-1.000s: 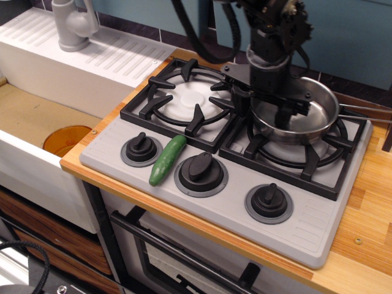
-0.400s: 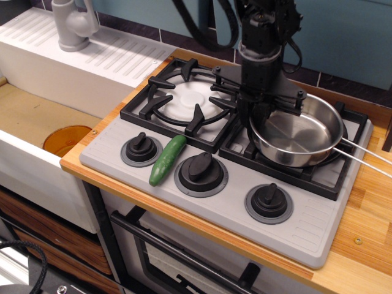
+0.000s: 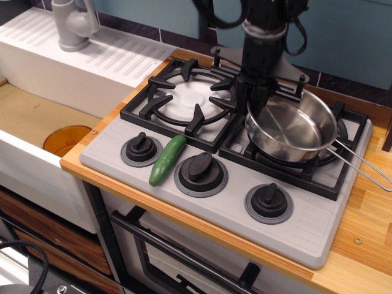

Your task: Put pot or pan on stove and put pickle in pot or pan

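The gripper (image 3: 260,98) comes down from the top of the view onto the far left rim of the pan (image 3: 293,127); its dark fingers reach the rim there, and they appear to pinch the rim, though the exact gap between them is hard to make out against the black grate behind; the pan itself sits tilted over the right-hand grate of the stove (image 3: 306,223), its left side by the gripper looking raised and its thin wire handle (image 3: 361,164) running out to the right past the stove's edge over the wooden counter (image 3: 367,208); the pan's bowl is bare shiny steel; the pickle (image 3: 167,160) lies well apart from the gripper, down on the grey front panel of the stove, lying at a slant between the left knob (image 3: 141,147) and the middle knob (image 3: 201,171), its upper end toward the left grate (image 3: 184,101); to the left of the stove stands a white sink unit with a grey tap (image 3: 72,23).
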